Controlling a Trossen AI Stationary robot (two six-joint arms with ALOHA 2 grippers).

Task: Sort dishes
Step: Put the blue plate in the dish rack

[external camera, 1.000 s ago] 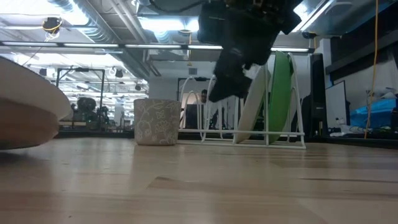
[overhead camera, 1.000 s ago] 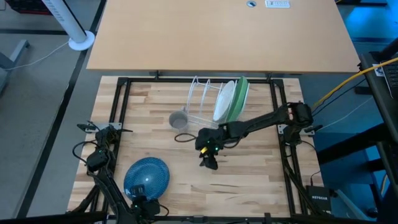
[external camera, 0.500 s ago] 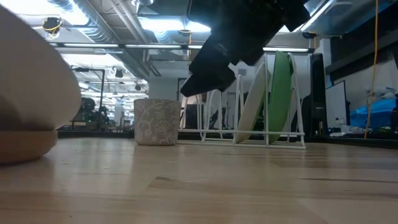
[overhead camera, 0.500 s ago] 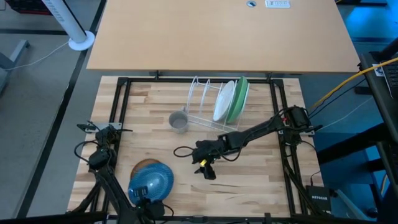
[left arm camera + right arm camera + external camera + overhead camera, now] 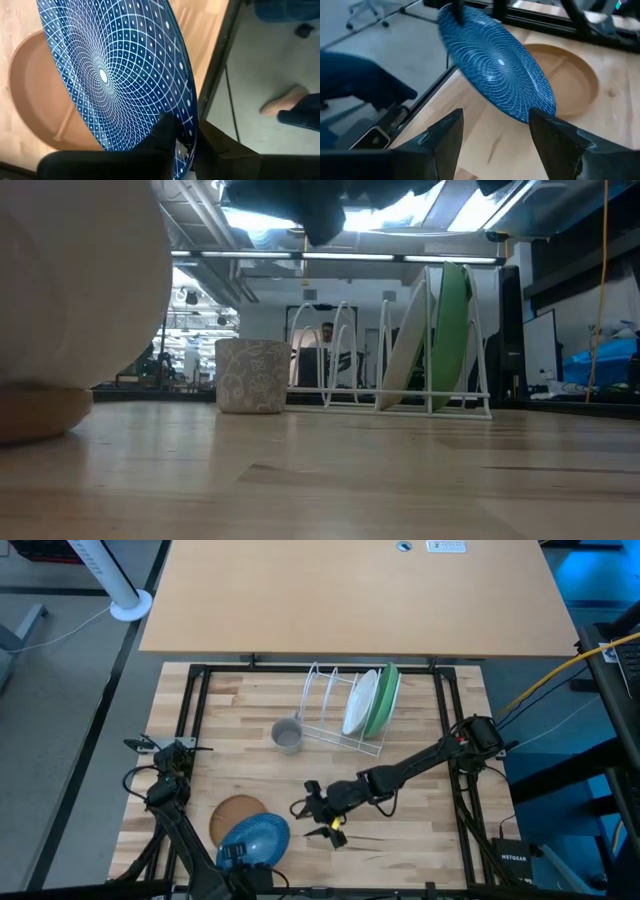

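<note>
Blue plate, patterned with fine white spiralling dots, seemingly glossy.

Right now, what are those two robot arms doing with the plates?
They are sorting dishes. The left gripper is pinching the blue plate by its rim and holding it tilted up off the brown plate, which lies flat on the table. The right gripper is open and pointing at the blue plate, maybe to take it. The white plate and green plate stand in the rack, with a cup beside it.
</note>
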